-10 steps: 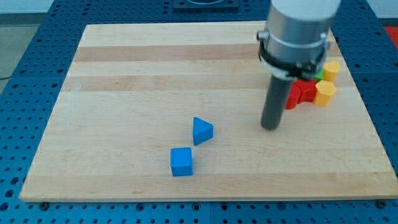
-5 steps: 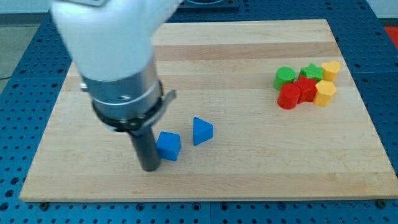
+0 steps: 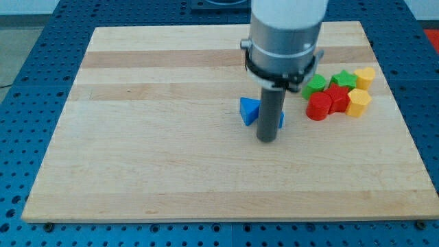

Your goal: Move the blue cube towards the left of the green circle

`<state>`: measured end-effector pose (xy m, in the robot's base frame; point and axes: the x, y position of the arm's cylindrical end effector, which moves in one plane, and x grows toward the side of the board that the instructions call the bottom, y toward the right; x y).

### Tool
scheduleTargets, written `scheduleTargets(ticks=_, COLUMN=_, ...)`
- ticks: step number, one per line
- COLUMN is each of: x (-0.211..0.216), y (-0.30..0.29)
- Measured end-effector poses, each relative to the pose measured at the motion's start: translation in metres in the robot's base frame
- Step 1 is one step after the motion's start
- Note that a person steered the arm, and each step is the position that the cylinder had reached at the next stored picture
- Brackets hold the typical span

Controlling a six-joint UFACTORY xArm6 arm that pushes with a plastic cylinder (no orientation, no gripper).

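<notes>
My tip (image 3: 266, 139) rests on the wooden board (image 3: 151, 158) near its middle. The blue cube (image 3: 280, 119) is mostly hidden behind the rod; only a sliver shows at its right side. The blue triangle (image 3: 248, 111) sits just left of the rod, touching or nearly touching it. The green circle (image 3: 316, 85) lies to the upper right, partly hidden by the arm's body, a short way right of the blue cube.
A cluster sits at the view's right: a green star (image 3: 343, 79), a red cylinder (image 3: 317, 107), a red block (image 3: 337, 99), a yellow block (image 3: 358, 101) and another yellow block (image 3: 365, 77). The board's right edge is just beyond them.
The tip swept from the lower left to the middle right. The blue cube and blue triangle were pushed up and right, toward the green circle.
</notes>
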<state>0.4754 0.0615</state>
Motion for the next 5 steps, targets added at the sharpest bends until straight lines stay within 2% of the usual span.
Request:
scheduleTargets(ticks=1, x=-0.046, y=-0.005)
scheduleTargets(ticks=2, x=-0.072, y=-0.003)
scheduleTargets(ticks=5, x=-0.131, y=0.048)
